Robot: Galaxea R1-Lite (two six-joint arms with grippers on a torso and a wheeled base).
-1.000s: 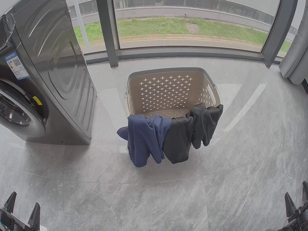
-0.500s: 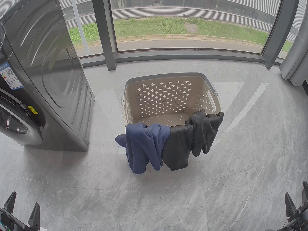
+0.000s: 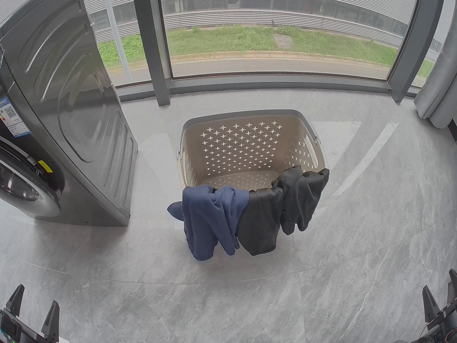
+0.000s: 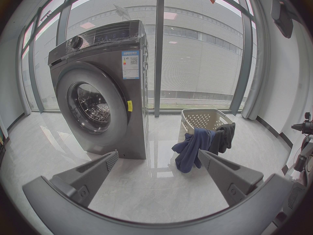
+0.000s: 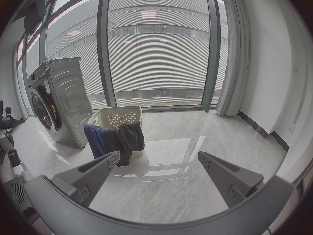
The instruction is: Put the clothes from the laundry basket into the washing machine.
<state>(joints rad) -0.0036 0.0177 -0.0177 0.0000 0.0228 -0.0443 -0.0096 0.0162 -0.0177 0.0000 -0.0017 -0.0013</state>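
A beige laundry basket [image 3: 247, 139] [image 4: 203, 118] [image 5: 117, 116] stands on the floor ahead. A blue garment [image 3: 209, 220] [image 4: 192, 147] [image 5: 94, 141] and a black garment [image 3: 281, 206] [image 4: 225, 136] [image 5: 125, 139] hang over its near rim. The grey washing machine [image 3: 71, 96] [image 4: 104, 88] [image 5: 62, 98] stands to the left, its round door [image 4: 89, 106] facing front. My left gripper [image 3: 33, 310] [image 4: 156, 160] is open and empty, low at the near left. Far short of the basket at the near right, my right gripper [image 3: 440, 294] [image 5: 156, 160] is open too.
Glass window walls [image 3: 276, 29] with dark posts [image 3: 152, 39] run behind the basket. A grey curtain [image 3: 440, 91] [image 5: 231, 56] hangs at the far right. Bare grey tiled floor [image 3: 238, 301] lies between the grippers and the basket.
The whole head view has shifted: basket and washing machine sit lower and a bit further left, so the camera has moved nearer. Both grippers hold the same place in the picture.
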